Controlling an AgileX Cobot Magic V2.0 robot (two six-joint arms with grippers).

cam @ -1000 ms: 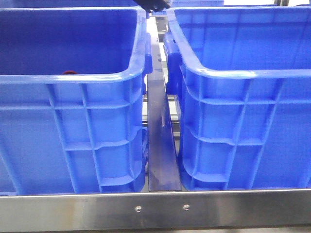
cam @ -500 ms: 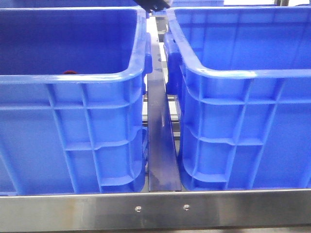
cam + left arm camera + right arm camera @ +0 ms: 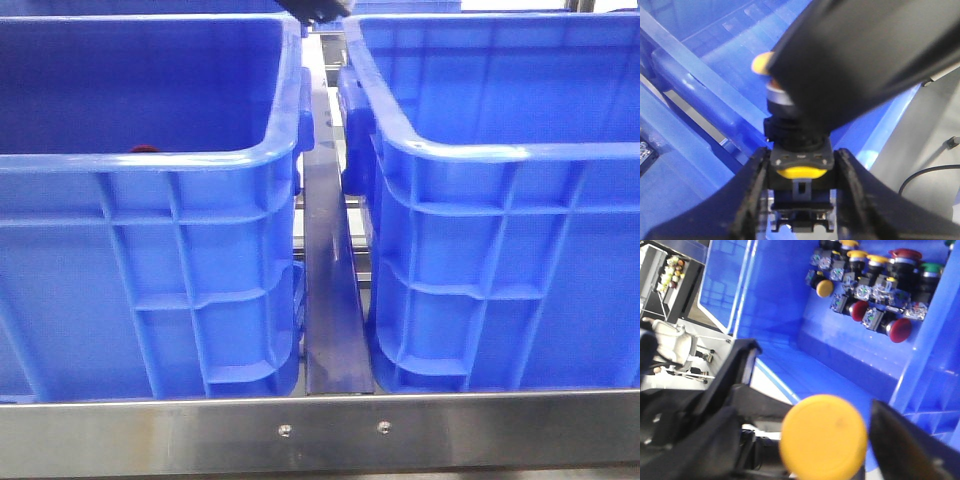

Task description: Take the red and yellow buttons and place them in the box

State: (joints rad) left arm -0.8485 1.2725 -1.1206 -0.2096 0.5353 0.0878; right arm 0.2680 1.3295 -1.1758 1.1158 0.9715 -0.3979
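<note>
Two bright-blue crates (image 3: 150, 250); a yellow-capped button (image 3: 823, 435) on a black body; red, yellow and green caps (image 3: 875, 285) beyond

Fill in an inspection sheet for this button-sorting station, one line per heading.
Surface: steel front rail; dark metal strip between the crates.
Job's things: two large bright-blue ribbed plastic crates, left crate and right crate, side by side. Black-bodied yellow-capped push-button is held in the air. Heap of red and yellow push-buttons lies in a crate corner.
Clutter: green-capped button in that heap.
Grippers: left gripper is shut on the yellow-capped push-button's base. Right gripper is around its cap; grip unclear.
Cables: thin dark cable outside the crate.
Surroundings: pale furniture, blurred.
</note>
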